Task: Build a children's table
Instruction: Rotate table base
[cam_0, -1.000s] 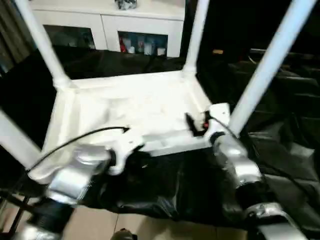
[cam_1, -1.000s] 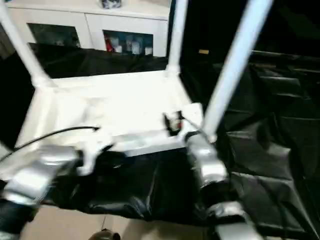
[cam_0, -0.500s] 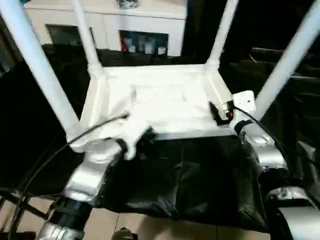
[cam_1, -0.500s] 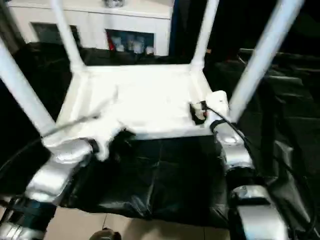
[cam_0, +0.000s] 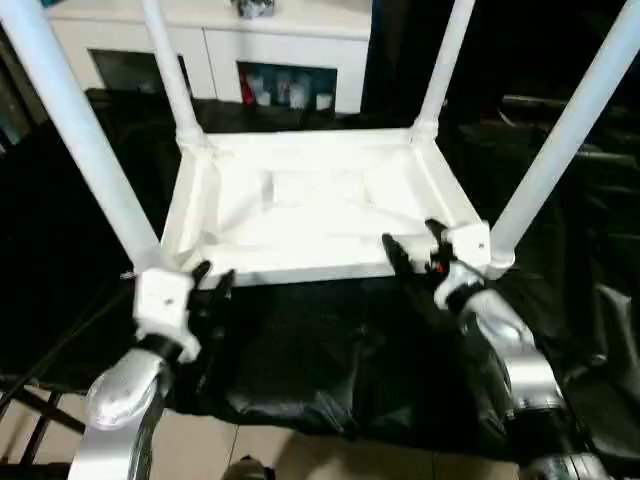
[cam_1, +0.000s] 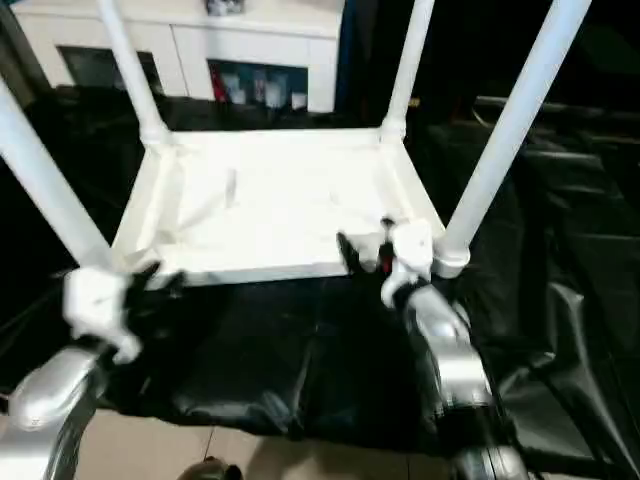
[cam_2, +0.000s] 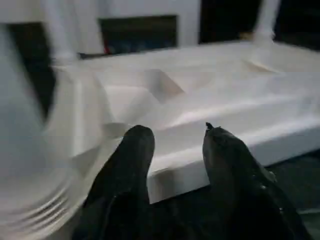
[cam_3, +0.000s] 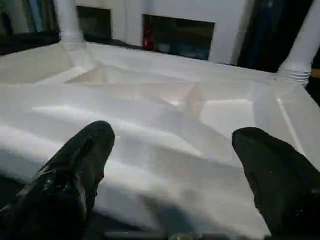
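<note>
The children's table lies upside down on black sheeting, its ribbed white tabletop (cam_0: 310, 200) facing up. Four white legs stand up from the corner sockets: near left (cam_0: 80, 130), far left (cam_0: 170, 70), far right (cam_0: 445, 60) and near right (cam_0: 560, 140). My left gripper (cam_0: 212, 280) is open just in front of the near rim, beside the near-left leg's socket; the left wrist view has its fingers (cam_2: 137, 150) spread before the rim. My right gripper (cam_0: 415, 245) is open at the near rim, close to the near-right socket, with the rim between its wide-spread fingers (cam_3: 95, 145).
A white cabinet (cam_0: 290, 40) with glass-fronted compartments stands behind the table. Black sheeting (cam_0: 330, 350) covers the work surface and hangs over its near edge. Tan floor (cam_0: 250, 440) lies below. The upright legs flank both arms.
The table has shifted. My left arm has drawn back and to the left, from the rim's middle to the near-left corner. My right gripper has slid slightly left and nearer me.
</note>
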